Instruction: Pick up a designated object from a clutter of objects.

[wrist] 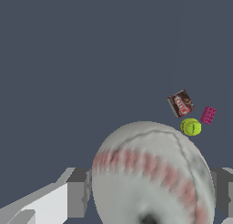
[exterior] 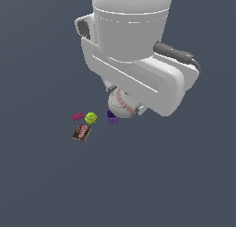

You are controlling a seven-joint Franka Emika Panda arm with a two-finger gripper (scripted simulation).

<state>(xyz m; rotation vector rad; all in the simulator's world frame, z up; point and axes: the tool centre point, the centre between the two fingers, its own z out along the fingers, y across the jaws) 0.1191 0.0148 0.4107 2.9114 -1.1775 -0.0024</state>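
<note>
Exterior view is filled mostly by the big white Panda arm [exterior: 133,41] with its dark grey trim, hanging over a flat slate-grey floor [exterior: 175,184]. Under it the gripper [exterior: 123,104] is clamped on the white baseball with curved red stitching [exterior: 123,105], which sits raised off the floor, apart from the other items. In the wrist view the baseball [wrist: 150,173] bulges between the two grey fingers [wrist: 77,191], one pressed to each side.

Just beside the ball in the exterior view, toward that view's left, stands the small purple cup [exterior: 112,116], upright with its mouth showing. Further toward the exterior view's left lies the brown-red flat box [exterior: 81,132], then the yellow-green tennis ball [exterior: 91,118] near it, and the magenta studded brick [exterior: 77,116] just beside that ball.
</note>
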